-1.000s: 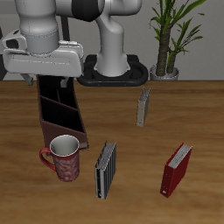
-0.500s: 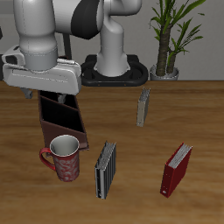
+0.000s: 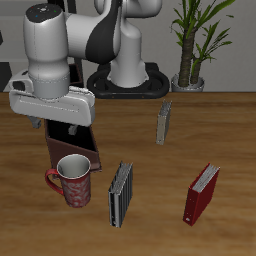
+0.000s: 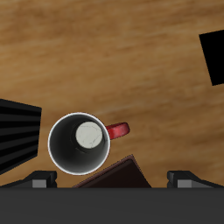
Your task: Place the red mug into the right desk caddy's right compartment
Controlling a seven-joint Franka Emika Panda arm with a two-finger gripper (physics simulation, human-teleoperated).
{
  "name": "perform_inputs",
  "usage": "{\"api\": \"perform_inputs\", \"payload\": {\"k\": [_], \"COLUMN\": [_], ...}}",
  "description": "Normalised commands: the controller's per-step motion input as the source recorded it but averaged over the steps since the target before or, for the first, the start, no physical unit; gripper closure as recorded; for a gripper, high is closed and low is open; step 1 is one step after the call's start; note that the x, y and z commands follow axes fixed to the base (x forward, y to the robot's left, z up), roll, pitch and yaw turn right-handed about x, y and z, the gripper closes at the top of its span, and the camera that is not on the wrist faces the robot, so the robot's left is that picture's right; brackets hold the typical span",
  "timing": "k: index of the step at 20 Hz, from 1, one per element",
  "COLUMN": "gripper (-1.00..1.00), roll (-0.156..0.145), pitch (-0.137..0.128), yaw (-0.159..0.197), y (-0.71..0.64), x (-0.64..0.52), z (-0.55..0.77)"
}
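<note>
Hovering above the caddy [image 3: 72, 135], my gripper [image 3: 57, 128] carries nothing; its fingers are partly hidden in the exterior view, and show only as tips at the frame's edge in the wrist view, but those tips are far apart, so the jaws stand open. The mug [image 3: 74, 180] stands upright on the table [image 3: 150, 150], just beside the caddy's near end and closer to the table's front edge, untouched. Its handle [image 4: 117, 130] sticks out sideways, away from the striped book [image 3: 120, 194]. In the wrist view the mug's mouth [image 4: 79, 143] sits near centre, with the caddy's corner [image 4: 114, 173] close against it. My judgement: the mug lies forward of and below the claw, so the coming move is a short advance toward the front edge, then a descent over the rim. The grasp is not yet begun.
</note>
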Motion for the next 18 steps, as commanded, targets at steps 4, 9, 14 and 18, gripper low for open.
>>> {"api": "perform_inputs", "payload": {"k": [4, 9, 14, 18], "gripper": [-1.00, -1.00, -1.00, -1.00], "roll": [-0.028, -0.010, 0.013, 0.005], "pitch": [0.071, 0.034, 0.022, 0.042], "yaw": [-0.138, -0.080, -0.067, -0.099], "y": [-0.10, -0.01, 0.04, 0.01], "x": [0.04, 0.02, -0.02, -0.02], "z": [-0.57, -0.32, -0.28, -0.27]}}
